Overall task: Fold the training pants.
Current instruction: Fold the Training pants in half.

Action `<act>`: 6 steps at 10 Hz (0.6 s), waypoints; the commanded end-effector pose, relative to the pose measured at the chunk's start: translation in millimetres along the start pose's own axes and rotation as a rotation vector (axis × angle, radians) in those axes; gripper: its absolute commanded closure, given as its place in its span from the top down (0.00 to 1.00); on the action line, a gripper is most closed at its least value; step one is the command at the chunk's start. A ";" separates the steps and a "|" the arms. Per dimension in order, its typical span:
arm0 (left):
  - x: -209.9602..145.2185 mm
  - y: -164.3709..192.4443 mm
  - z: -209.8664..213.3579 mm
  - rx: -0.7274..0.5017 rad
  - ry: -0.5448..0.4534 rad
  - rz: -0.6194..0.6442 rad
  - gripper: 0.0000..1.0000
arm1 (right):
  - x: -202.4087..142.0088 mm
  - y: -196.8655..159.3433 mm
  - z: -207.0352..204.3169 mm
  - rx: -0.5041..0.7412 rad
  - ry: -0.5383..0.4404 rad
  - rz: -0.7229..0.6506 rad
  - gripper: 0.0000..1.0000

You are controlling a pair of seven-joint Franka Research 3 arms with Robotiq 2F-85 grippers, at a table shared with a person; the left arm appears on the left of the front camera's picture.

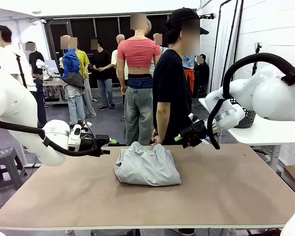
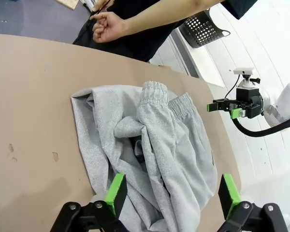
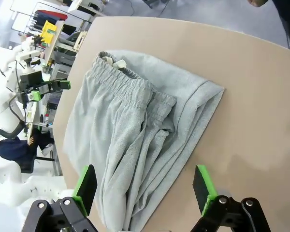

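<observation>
**Grey pants bundled mid-table, both grippers spread and empty**

The training pants, light grey soft-fabric sweatpants with a gathered elastic waistband, lie in a loosely folded, rumpled bundle on the flat brown table, a little toward the far edge from the middle. In the left wrist view the pants show a ribbed cuff thrown over the top of the pile and the waistband just beside it at 2 o'clock. In the right wrist view the pants run from the waistband at 11 o'clock down toward 6 o'clock, with a folded edge at 3 o'clock.

At 9 o'clock from the pants, the left gripper of the white arm hangs just above the table's far left edge, apart from the cloth; its green-padded fingers stand wide apart with nothing between them but the fabric below. At 2 o'clock from the pants, the right gripper hovers above the table, clear of the cloth; its fingers are likewise spread and grasp nothing.

At 12 o'clock, just behind the table, stands a person in a black T-shirt, one hand loosely curled near the far edge. A black mesh basket sits on a white side table at 3 o'clock.
</observation>
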State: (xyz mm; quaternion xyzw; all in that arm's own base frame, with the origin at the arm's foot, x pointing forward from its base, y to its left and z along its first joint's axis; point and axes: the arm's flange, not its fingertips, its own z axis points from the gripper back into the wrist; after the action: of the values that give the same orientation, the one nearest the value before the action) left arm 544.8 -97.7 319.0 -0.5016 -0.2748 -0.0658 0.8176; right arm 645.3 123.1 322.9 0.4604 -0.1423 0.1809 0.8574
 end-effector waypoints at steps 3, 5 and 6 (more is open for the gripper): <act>6.2 -1.5 -0.9 0.001 0.008 -0.004 1.00 | 6.8 -0.8 0.3 -0.008 -0.005 0.007 1.00; 6.2 -1.5 -0.9 0.001 0.008 -0.004 1.00 | 6.8 -0.8 0.3 -0.008 -0.005 0.007 1.00; 6.2 -1.5 -0.9 0.001 0.008 -0.004 1.00 | 6.8 -0.8 0.3 -0.008 -0.005 0.007 1.00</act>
State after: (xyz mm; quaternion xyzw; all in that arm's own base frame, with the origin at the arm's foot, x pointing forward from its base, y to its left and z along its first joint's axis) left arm 546.3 -97.7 320.7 -0.5013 -0.2762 -0.0674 0.8172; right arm 647.9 122.7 326.4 0.4600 -0.1463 0.1822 0.8566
